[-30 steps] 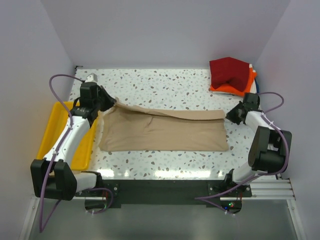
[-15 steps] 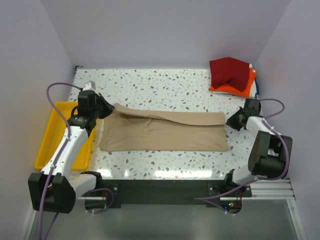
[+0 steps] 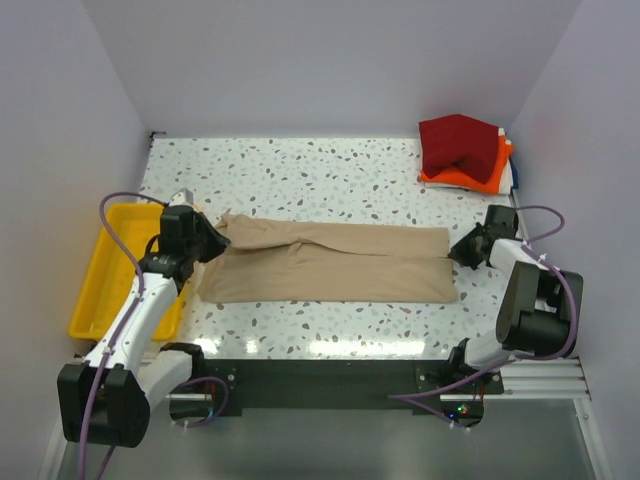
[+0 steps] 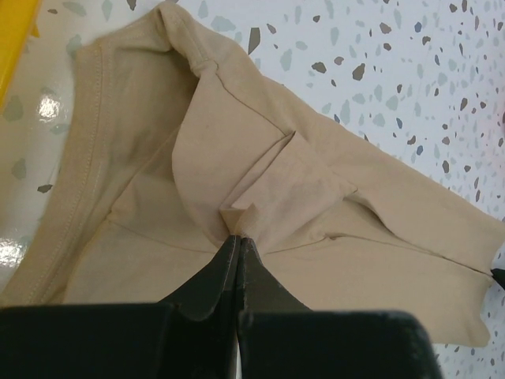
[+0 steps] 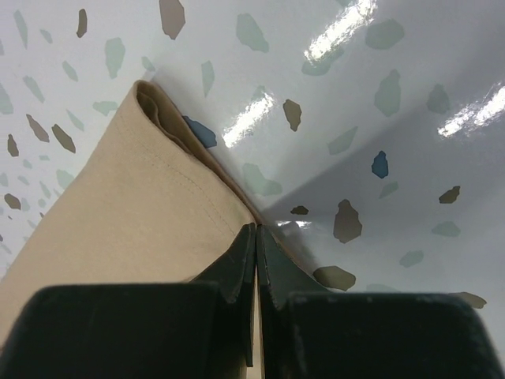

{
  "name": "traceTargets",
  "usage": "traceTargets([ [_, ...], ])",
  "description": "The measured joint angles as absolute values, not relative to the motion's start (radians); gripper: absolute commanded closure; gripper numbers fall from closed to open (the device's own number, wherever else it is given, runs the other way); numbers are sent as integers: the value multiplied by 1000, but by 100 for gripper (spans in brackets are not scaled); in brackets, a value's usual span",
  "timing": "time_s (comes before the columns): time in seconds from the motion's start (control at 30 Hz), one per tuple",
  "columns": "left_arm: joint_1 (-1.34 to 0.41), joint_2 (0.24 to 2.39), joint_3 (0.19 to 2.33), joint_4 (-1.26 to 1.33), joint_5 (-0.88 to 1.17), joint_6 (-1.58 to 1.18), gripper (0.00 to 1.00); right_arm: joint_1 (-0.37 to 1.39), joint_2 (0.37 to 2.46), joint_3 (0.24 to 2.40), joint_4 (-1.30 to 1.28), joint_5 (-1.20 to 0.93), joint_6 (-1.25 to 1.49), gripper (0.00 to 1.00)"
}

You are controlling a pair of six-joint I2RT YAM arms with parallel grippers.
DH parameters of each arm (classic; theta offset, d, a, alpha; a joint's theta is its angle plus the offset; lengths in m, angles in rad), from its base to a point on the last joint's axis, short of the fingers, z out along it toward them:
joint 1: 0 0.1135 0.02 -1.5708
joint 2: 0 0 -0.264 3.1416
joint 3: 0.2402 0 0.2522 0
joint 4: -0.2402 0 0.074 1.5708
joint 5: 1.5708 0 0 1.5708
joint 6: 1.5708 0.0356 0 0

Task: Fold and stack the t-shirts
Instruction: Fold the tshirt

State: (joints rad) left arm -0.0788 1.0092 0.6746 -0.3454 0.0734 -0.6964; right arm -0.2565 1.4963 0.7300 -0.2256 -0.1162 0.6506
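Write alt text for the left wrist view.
The left gripper, black-fingered, is shut on a fold of a rumpled tan cloth t-shirt on a white speckled table. A yellow plastic tray shows top left.

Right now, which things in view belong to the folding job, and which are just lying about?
Job: tan t-shirt, pinched by the left gripper and right gripper; dark red t-shirt lying on the orange t-shirt.
Lying about: yellow tray.
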Motion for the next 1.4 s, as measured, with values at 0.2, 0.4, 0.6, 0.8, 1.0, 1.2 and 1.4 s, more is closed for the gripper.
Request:
traceTargets([
  [0.2, -79, 1005, 675, -376, 57, -698, 100, -257, 1496, 751, -231, -124, 651, 100],
  [0.4, -79, 988, 665, -390, 48, -716, 100, -263, 1496, 756, -228, -125, 651, 100],
  [0.6, -79, 973, 570, -389, 57, -746, 79, -270, 1496, 755, -224, -126, 650, 81],
  [0.8, -79, 971, 507, -401, 80, -776, 48, -270, 1492, 756, -228, -127, 642, 60],
  [1.0, -79, 965, 559, -408, 79, -776, 55, -237, 1448, 808, -255, -141, 612, 52],
  [1.2, -116, 1135, 698, -352, 52, -804, 66, 54, 1539, 1045, -297, -61, 516, 50],
  [1.4, -228, 1378, 801, -329, -44, -881, 75, 242, 1673, 1143, -340, 23, 427, 49],
])
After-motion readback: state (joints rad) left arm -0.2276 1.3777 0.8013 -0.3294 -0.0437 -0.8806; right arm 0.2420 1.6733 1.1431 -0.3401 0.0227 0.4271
